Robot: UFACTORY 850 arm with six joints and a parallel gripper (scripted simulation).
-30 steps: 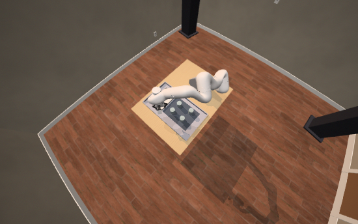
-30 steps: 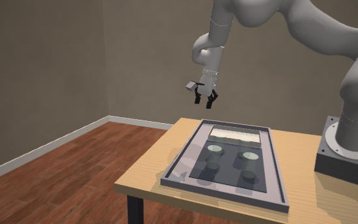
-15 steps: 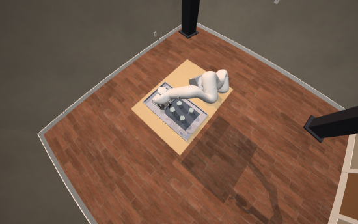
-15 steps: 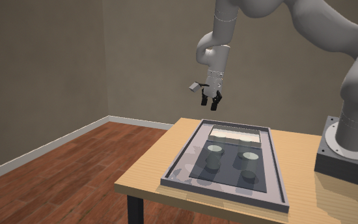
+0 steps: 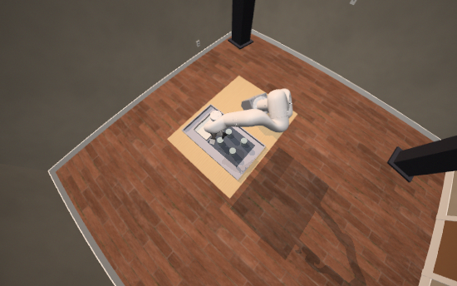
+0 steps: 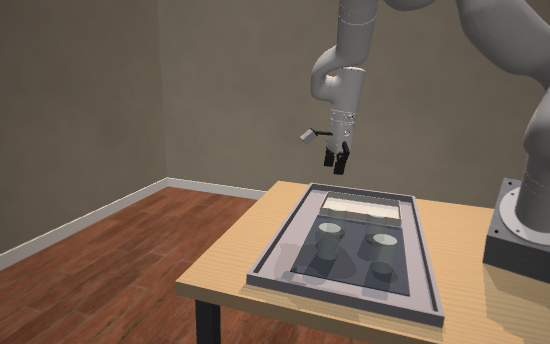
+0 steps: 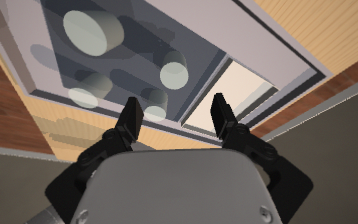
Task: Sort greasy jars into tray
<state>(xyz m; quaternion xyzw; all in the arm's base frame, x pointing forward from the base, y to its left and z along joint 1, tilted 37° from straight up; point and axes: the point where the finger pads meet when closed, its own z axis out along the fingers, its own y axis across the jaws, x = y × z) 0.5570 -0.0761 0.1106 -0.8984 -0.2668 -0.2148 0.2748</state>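
The jaws are spread fully wide with nothing held between them; the gripper point(image 6: 336, 164) is hung well above the tray point(image 6: 362, 208). All four jars point(image 7: 93, 33) are stood mouth down on the drying mat point(image 6: 350, 250)

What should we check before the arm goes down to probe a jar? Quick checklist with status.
1. Gripper open, nothing held: ok.
2. All four jars on the drying mat, upright: ok.
3. Tray holds no jar, stands on the steel top: ok.
4. Gripper high above the jars, touching nothing: ok.
5. Gripper lined up over one jar: not ok, it hangs near the tray end.
6. Which jars are greasy: cannot tell.
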